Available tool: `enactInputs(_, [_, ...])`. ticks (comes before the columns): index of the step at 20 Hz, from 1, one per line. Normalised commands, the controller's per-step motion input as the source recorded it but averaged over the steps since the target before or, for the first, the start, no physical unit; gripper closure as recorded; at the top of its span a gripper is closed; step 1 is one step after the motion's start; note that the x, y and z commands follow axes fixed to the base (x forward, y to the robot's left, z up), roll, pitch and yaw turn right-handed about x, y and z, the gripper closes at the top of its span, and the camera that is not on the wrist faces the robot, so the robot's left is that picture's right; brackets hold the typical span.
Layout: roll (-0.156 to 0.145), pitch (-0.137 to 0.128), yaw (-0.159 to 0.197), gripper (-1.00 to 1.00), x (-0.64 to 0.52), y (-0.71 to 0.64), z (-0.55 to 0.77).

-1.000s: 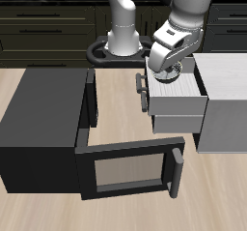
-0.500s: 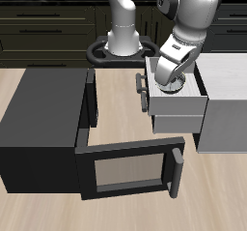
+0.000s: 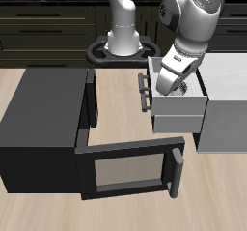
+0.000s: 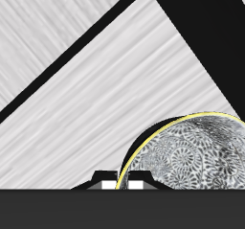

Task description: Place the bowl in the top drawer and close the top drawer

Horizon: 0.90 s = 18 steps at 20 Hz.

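The top drawer (image 3: 179, 106) stands pulled open, a light grey box with a dark bar handle (image 3: 145, 88) on its front. My gripper (image 3: 172, 82) hangs over the open drawer, tilted, just above its pale inside (image 4: 96, 89). It is shut on the bowl (image 4: 191, 151), whose patterned silvery surface and thin rim show at the lower right of the wrist view close to the fingertips (image 4: 107, 183). In the exterior view the bowl is almost wholly hidden by the hand.
A large black box (image 3: 43, 119) stands beside the drawer, with its glass-fronted door (image 3: 125, 172) swung open toward the table's front edge. The grey cabinet (image 3: 227, 109) holds the drawer. The robot base (image 3: 123, 42) is at the back.
My gripper has moved with the bowl lower over the drawer's inside, and has tilted. The drawer has slid in slightly, and the black box's door has not moved.
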Motion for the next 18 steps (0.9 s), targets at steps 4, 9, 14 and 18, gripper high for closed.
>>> enactInputs(4, [0.051,0.006,0.0,1.0,-0.02,0.3,-0.16])
enactInputs(9, [0.047,0.013,-0.025,1.0,0.01,0.19,-0.08])
enactInputs(14, [-0.014,-0.029,-0.016,-1.0,-0.03,0.01,0.0])
enactInputs(18, [0.011,-0.005,-0.033,-1.0,0.02,-0.09,0.09])
